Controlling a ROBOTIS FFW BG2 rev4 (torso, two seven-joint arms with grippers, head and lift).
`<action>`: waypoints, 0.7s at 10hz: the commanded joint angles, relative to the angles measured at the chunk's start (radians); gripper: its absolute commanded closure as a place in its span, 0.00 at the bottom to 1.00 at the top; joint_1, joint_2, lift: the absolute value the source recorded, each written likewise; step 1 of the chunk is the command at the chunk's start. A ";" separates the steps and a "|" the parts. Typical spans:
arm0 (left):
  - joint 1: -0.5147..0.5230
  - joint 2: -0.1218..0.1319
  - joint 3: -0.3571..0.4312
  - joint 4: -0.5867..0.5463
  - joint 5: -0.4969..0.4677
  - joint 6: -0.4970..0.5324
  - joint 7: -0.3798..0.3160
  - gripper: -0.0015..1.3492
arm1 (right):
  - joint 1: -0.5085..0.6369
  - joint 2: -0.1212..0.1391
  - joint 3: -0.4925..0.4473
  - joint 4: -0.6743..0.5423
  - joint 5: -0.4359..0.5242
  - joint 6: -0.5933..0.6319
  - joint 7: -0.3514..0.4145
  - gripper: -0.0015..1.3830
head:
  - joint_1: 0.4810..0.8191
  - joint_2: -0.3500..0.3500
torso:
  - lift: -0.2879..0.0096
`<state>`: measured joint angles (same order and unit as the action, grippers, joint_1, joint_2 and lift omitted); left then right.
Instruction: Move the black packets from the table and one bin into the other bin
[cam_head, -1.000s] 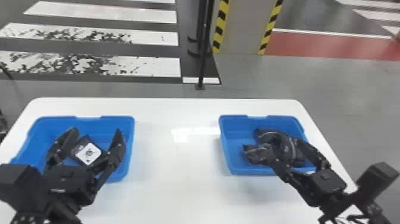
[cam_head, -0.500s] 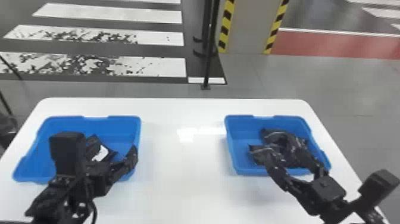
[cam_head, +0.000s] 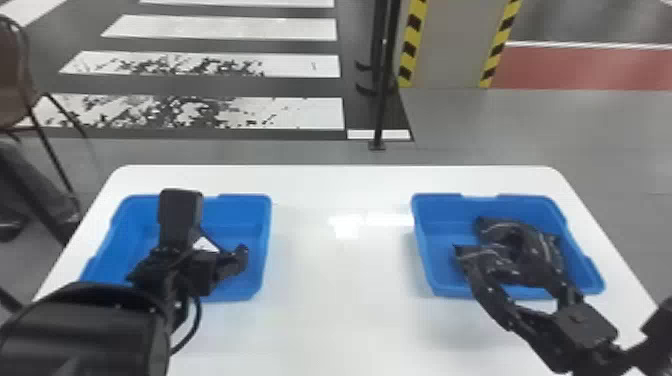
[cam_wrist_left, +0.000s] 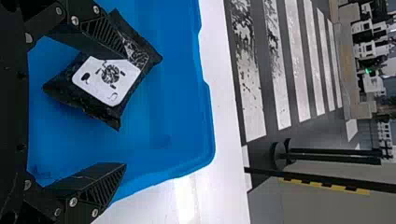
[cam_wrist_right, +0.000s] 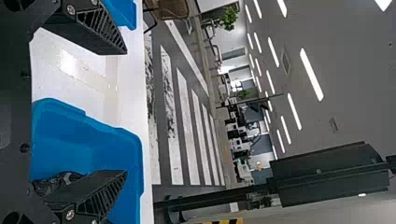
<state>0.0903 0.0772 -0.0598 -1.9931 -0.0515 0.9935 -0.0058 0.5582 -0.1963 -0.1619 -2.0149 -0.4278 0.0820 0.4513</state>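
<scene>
In the head view, my left gripper (cam_head: 189, 262) is over the left blue bin (cam_head: 235, 216), partly covering a black packet with a white label (cam_head: 205, 244). The left wrist view shows that packet (cam_wrist_left: 105, 77) lying on the bin floor, one finger of my open left gripper (cam_wrist_left: 125, 110) overlapping it from above. The other finger is apart from the packet, near the bin's side. My right gripper (cam_head: 510, 255) is at the right blue bin (cam_head: 421, 245), in front of black packets (cam_head: 520, 245). Its fingers stand wide apart in the right wrist view, where the gripper (cam_wrist_right: 126, 112) is open.
The white table (cam_head: 345, 280) lies between the two bins. Beyond its back edge stands a dark pole (cam_head: 382, 100) on the floor, and a chair (cam_head: 17, 85) is at the far left.
My left arm has swung and turned over the left bin, its wrist now hiding more of the packet. The head view has shifted, moving the table and bins rightward in it. The right arm looks nearly still.
</scene>
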 joint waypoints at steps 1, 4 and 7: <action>-0.054 0.000 0.000 0.058 -0.020 0.064 0.007 0.17 | -0.001 -0.002 0.006 0.001 -0.001 0.004 0.003 0.08 | 0.63 0.49 | 0.60; -0.112 -0.004 0.006 0.166 -0.066 0.084 0.020 0.17 | -0.006 -0.003 0.010 0.006 -0.001 0.009 0.007 0.08 | 0.63 0.55 | 0.60; -0.154 -0.005 0.014 0.247 -0.066 0.047 0.023 0.17 | -0.011 -0.006 0.020 0.016 -0.001 0.016 0.010 0.08 | 0.63 0.57 | 0.60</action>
<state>-0.0560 0.0729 -0.0481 -1.7584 -0.1178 1.0458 0.0169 0.5476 -0.2020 -0.1441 -2.0011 -0.4288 0.0961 0.4614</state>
